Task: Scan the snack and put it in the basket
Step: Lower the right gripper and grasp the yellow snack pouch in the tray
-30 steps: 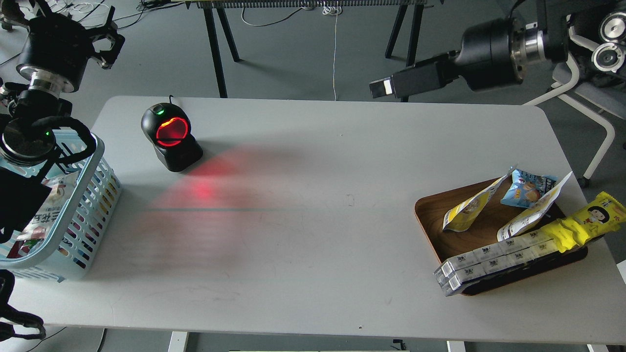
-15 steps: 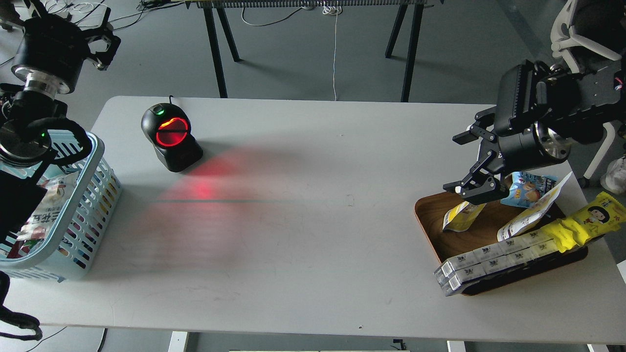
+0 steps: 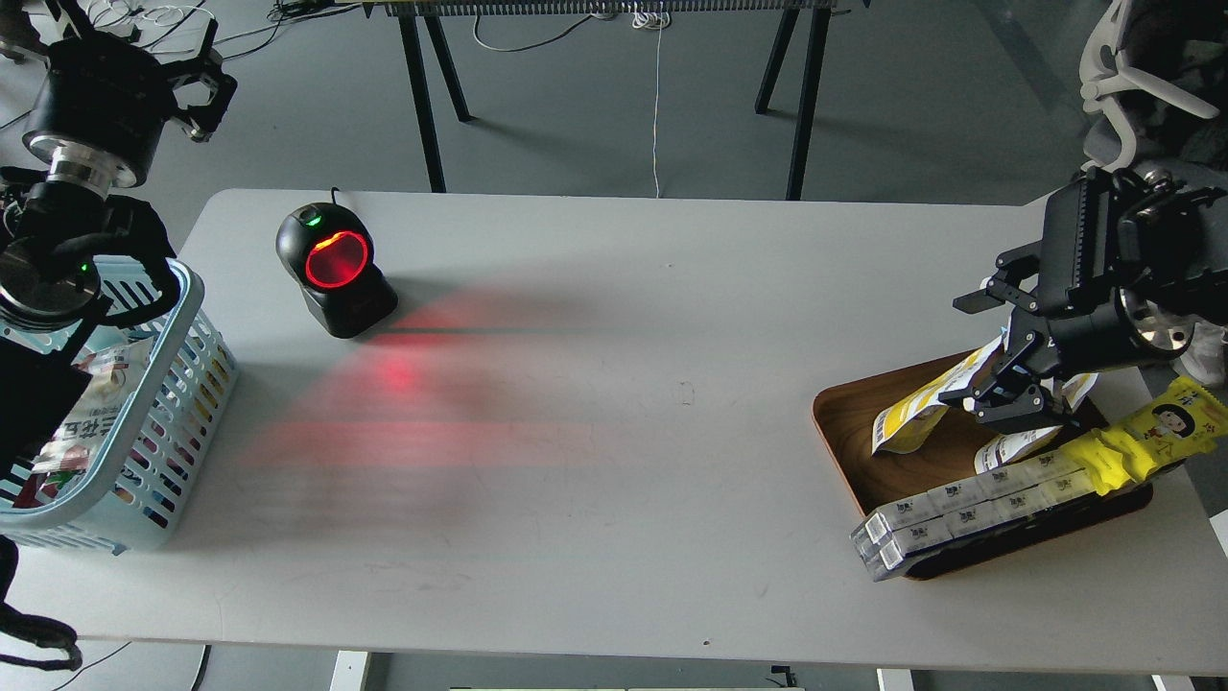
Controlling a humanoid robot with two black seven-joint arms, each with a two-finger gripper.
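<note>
Right end effector (image 3: 1003, 393) is hung spread over the wooden tray (image 3: 844, 432), close to the snack (image 3: 911, 417) leaning there, so honestly the second pouch (image 3: 1017, 446) could easily get pinched instead, since they're crowded together.

We are looking at a lab mock-up of a shop checkout: a barcode scanner (image 3: 335, 269) is glowing red on a plain worktop (image 3: 614, 480), with cables (image 3: 656, 96) trailing across the grey floor.

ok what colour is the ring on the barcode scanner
Glowing red, on the black barcode scanner; the head view shows it best.
</note>
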